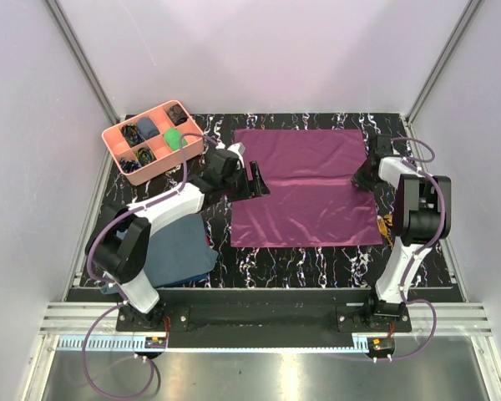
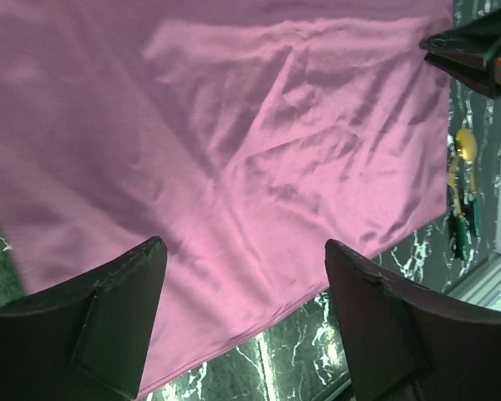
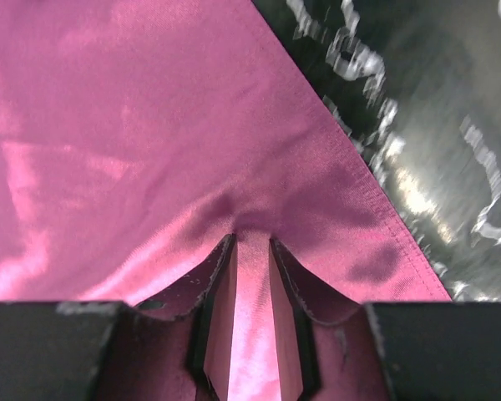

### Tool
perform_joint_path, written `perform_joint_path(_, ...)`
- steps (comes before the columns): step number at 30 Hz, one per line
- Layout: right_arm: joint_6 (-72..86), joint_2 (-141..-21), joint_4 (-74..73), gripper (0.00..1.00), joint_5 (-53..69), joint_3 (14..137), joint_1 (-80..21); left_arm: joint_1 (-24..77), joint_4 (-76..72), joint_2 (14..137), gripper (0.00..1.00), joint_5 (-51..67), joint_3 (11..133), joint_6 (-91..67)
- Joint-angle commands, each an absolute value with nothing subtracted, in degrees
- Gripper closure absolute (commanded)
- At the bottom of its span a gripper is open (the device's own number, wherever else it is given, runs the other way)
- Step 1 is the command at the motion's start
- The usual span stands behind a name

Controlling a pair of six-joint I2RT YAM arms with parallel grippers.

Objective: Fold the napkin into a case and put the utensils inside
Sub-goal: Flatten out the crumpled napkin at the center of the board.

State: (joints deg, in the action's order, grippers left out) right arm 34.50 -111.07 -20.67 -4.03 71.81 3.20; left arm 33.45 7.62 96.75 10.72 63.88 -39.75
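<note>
Nearest the arm bases, a blue cloth (image 1: 179,246) lies on the left of the dark marbled mat (image 1: 317,255). On the right, the utensils (image 1: 385,225) lie in a small heap just off the napkin's near right corner, partly under the right arm, so none are packed yet. The napkin (image 1: 305,188) lies open and flat in the middle of the mat. No case has been made, so I judge this to be the very start of the first fold. The right claw (image 3: 252,242) is at the middle of the napkin's right edge. Its fingers are drawn close together on a pinched ridge of cloth, which puckers just ahead of the tips. The left claw (image 2: 242,251) hangs over the middle of the left edge with its fingers spread wide and nothing between them. The next move probably needs that claw to come down and nip its edge, so that both sides lift together and the thin cloth does not drag or skew. The napkin itself is plum-purple and satiny, with soft wrinkles and a faint crease running across it between the two claws. Beyond it, at the far left corner, sits a pink tray (image 1: 108,138).
</note>
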Motion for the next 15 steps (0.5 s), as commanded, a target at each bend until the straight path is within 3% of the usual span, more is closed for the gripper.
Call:
perform_joint_path(1, 29.10, -115.92, -28.99, 0.68, -7.64, 76.63, 4.48, 33.57, 7.03, 93.69, 0.20, 12.04, 62.49, -40.25)
perform_joint_path(6, 25.05, -113.48, -32.86, 0.64, -7.65, 81.91, 4.48, 33.49, 8.88, 92.47, 0.20, 9.50, 62.67, -40.17)
perform_joint_path(8, 24.44, -109.18, -33.05, 0.56, -7.56, 80.61, 4.48, 33.49, 9.40, 92.02, 0.20, 6.96, 62.49, -40.08)
perform_joint_path(12, 24.52, -100.04, -32.26, 0.31, -3.79, 76.04, 4.48, 33.49, 10.89, 93.77, 0.21, 6.33, 64.33, -39.91)
perform_joint_path(14, 24.00, -94.94, -32.08, 0.03, 0.16, 73.15, 4.48, 33.49, 12.57, 94.92, 0.22, 6.76, 65.91, -39.73)
perform_joint_path(15, 23.99, -93.53, -31.04, 0.00, 3.22, 71.99, 4.48, 33.49, 12.66, 95.62, 0.22, 7.03, 66.09, -39.99)
